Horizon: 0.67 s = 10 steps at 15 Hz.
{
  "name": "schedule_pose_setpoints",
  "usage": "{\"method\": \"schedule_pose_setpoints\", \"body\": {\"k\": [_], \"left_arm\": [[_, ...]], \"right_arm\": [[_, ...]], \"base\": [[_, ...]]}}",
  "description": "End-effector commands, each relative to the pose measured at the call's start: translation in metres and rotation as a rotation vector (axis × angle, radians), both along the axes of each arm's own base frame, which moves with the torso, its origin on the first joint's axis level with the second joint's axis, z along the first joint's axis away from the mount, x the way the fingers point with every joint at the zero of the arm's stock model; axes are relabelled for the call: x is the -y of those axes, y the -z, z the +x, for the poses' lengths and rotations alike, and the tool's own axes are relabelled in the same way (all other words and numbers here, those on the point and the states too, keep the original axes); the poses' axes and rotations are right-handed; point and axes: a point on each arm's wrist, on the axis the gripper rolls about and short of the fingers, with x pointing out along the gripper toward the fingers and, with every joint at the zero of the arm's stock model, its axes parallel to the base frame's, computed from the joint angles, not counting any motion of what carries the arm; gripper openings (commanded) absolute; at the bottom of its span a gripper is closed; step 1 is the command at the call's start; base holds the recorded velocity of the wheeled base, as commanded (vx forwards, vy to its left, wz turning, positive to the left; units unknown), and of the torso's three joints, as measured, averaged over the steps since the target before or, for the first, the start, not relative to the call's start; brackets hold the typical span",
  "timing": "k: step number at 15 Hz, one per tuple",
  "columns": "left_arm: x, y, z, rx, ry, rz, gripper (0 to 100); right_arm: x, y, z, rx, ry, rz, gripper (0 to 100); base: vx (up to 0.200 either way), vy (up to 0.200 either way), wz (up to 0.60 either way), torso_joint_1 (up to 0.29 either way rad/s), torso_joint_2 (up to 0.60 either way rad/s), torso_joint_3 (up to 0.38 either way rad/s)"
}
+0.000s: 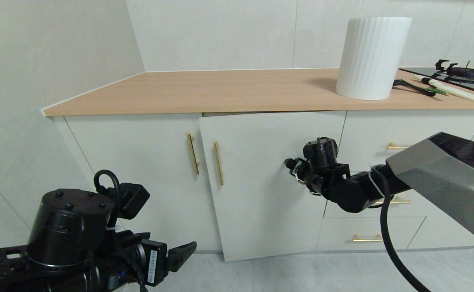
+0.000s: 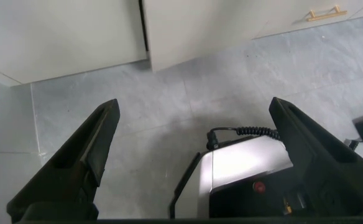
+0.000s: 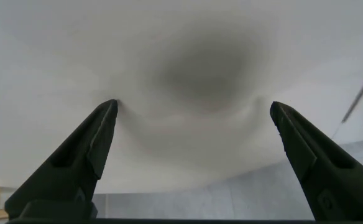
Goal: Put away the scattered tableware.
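Nearest, at seven o'clock in the head view, the left gripper point(image 2: 194, 107) is hanging low over the floor, fingers spread wide and empty. Farther in, the right gripper point(image 1: 296, 172) is resting against the face of the ajar cupboard door point(image 1: 261, 194), fingers also spread, holding nothing. Farthest, the utensils point(image 1: 444, 87) are lying on the counter point(image 1: 220, 89) beside the stove point(image 1: 466, 75), about two o'clock from that gripper, long axes running ten to four. The right arm is sitting nearer them.

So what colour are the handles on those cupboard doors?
Brass-gold handles, clearest in the head view, against pale cupboard doors.
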Motion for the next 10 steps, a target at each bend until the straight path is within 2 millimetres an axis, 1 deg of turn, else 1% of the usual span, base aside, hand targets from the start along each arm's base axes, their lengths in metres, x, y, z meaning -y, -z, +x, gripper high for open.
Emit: {"method": "schedule_pose_setpoints", "body": {"k": [1,7,10], "left_arm": [[0.0,0.0,0.0,-0.001,-0.001,0.001,100],[0.0,0.0,0.0,-0.002,-0.002,0.0,100],[0.0,0.0,0.0,-0.002,-0.002,0.0,100]], "right_arm": [[0.001,0.006,0.006,0.0,0.021,-0.007,100],[0.003,0.008,0.012,0.009,0.057,-0.016,100],[0.008,0.011,0.017,0.011,0.077,-0.019,100]], "base": [[0.0,0.0,0.0,0.0,0.0,0.0],[0.0,0.0,0.0,0.0,0.0,0.0],[0.0,0.0,0.0,0.0,0.0,0.0]]}}
